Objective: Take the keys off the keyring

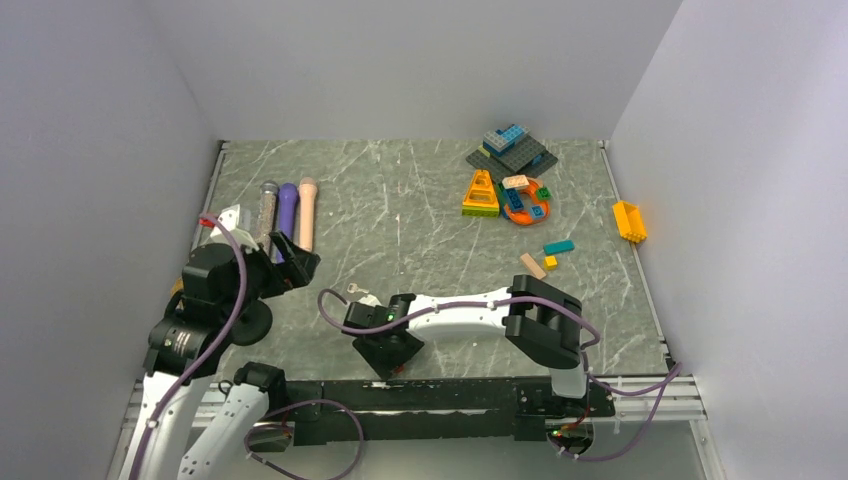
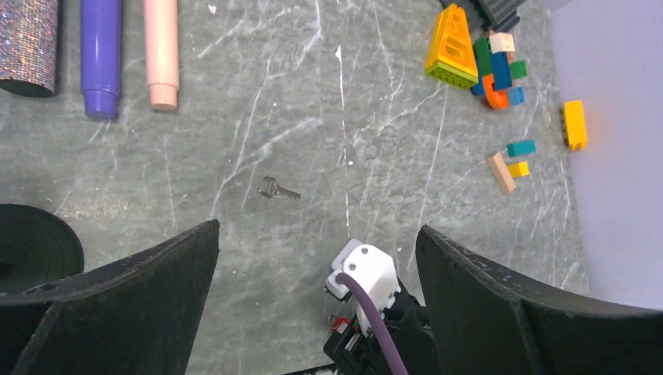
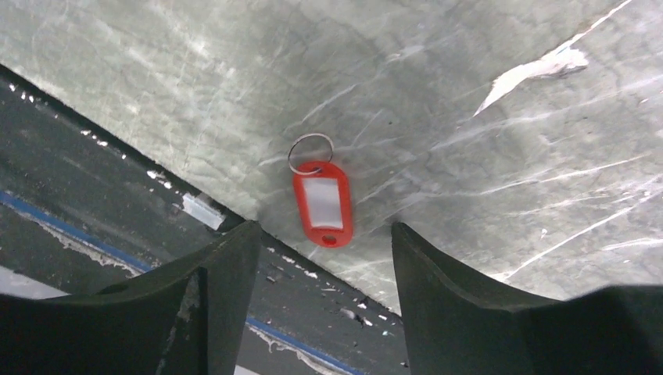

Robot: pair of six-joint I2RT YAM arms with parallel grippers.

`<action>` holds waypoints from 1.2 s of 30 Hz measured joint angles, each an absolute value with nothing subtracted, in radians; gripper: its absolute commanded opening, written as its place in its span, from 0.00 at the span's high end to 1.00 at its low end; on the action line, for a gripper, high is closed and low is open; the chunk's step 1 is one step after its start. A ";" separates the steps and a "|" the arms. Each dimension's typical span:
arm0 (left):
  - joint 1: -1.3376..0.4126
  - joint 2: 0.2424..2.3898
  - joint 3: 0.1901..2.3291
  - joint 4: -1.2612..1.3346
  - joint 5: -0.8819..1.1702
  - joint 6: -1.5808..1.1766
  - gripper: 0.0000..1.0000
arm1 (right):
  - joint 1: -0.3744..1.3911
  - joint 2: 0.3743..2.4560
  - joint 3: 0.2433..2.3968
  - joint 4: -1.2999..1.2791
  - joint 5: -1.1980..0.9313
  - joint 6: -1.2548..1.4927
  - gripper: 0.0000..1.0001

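Two task items lie apart on the grey-green marbled table (image 1: 420,200). First, the key (image 2: 279,189): small, silver-grey, flat on the stone, in open ground between the arms and just beyond the right arm's wrist in the top view. In the left wrist view its long axis runs nearly across the frame, bow to the left, blade to the right and dipping a little. Second, the keyring (image 3: 322,205): a red plastic tag with a paler window and a thin wire ring at one end, flat on the table close to its near edge, beside the black frame rail (image 3: 94,156). In the right wrist view the tag's long axis runs roughly up and down the frame, ring end farthest from the fingers, small-holed end nearest them. The window looks plain; any writing on it or on the key is too small to make out. The right gripper (image 3: 324,230) hangs over the tag, fingers well apart, one on either side of it; whether they touch the table I cannot tell. The left gripper (image 2: 318,226) sits high at the table's left side, fingers spread wide, looking down on the key. Far left lie a glitter tube (image 2: 27,43), a purple tube (image 2: 100,55) and a pink tube (image 2: 161,51), side by side; toy blocks (image 2: 477,58) cluster far right.
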State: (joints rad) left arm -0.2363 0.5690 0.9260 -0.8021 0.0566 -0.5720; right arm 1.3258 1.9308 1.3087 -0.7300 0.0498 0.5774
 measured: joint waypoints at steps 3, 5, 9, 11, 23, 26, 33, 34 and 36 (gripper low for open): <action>-0.237 0.545 0.953 -0.822 0.039 -0.573 0.01 | 1.326 1.930 1.303 -0.711 0.080 0.580 0.41; -0.237 0.538 0.963 -0.834 0.030 -0.573 0.01 | 1.326 1.927 1.295 -0.700 0.102 0.580 0.48; -0.237 0.536 0.965 -0.849 0.028 -0.574 0.01 | 1.327 1.922 1.287 -0.687 0.134 0.584 0.58; -0.237 0.536 0.965 -0.857 0.028 -0.574 0.01 | 1.327 1.922 1.287 -0.679 0.143 0.586 0.63; -0.237 0.533 0.967 -0.881 0.028 -0.574 0.01 | 1.338 1.990 1.380 -0.710 0.153 0.580 0.76; -0.237 0.531 0.972 -0.884 0.027 -0.574 0.00 | 1.336 1.980 1.366 -0.701 0.157 0.589 0.77; -0.237 0.514 0.973 -0.892 0.028 -0.579 0.01 | 1.302 1.948 1.319 -0.660 0.157 0.598 0.78; -0.237 0.514 0.973 -0.893 0.028 -0.580 0.01 | 1.287 1.948 1.319 -0.660 0.152 0.594 0.78; -0.237 0.514 0.976 -0.899 0.029 -0.585 0.01 | 1.248 1.951 1.324 -0.659 0.143 0.584 0.78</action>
State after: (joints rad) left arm -0.2371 0.5144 0.9760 -0.8986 0.0288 -0.5854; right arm 1.2484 1.9507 1.3239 -0.6594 0.1429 0.5842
